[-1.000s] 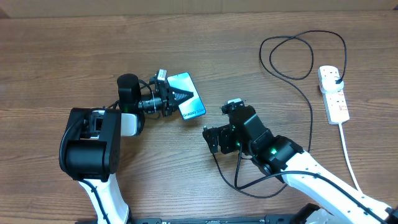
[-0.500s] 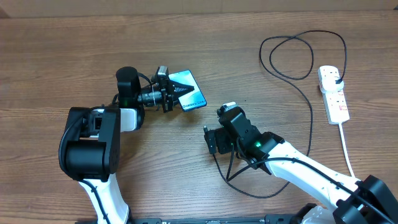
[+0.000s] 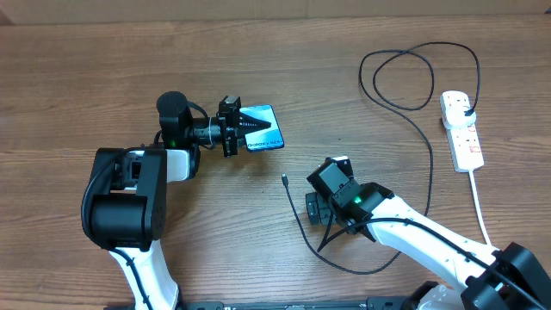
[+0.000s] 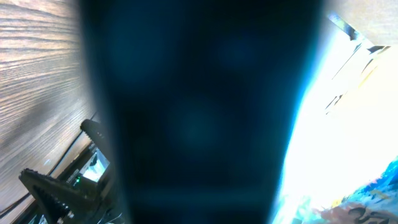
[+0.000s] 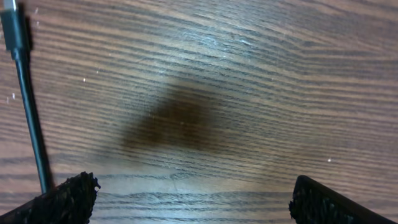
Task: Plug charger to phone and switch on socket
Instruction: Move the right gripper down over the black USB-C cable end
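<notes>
Left gripper is pinching the phone; right gripper is hovering wide open and empty, next likely grasping the charger tip.

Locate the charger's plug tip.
Overhead, the charger's plug tip lies loose on the table, between the phone and the open right gripper.
</notes>
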### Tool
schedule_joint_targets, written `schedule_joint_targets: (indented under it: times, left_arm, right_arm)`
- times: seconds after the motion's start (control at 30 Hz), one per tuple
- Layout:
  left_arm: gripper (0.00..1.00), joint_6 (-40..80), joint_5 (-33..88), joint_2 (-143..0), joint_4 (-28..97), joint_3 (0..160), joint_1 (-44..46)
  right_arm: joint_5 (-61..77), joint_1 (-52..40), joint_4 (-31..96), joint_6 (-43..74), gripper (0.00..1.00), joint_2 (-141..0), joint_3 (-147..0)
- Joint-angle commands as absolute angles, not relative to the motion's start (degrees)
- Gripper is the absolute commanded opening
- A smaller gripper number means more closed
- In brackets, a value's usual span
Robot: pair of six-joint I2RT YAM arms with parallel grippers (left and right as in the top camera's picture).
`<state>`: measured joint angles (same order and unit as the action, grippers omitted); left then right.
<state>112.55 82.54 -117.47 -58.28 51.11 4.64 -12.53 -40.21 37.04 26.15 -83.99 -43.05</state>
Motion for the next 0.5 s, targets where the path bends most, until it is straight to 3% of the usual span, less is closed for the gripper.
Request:
schedule_joint_targets:
  times: [0.0, 0.47]
  left_arm:
    - [0.05, 113.62, 84.99, -117.43, -58.78, 52.40, 4.56]
    - [0.05, 112.66, 86.61, -117.43, -58.81, 52.40, 4.56]
  right_arm:
    - [-12.08, -40.45, 36.03, 30.46, 1.00, -84.14, -43.20]
    - [-10.85, -40.45, 35.66, 30.44, 1.00, -84.14, -43.20]
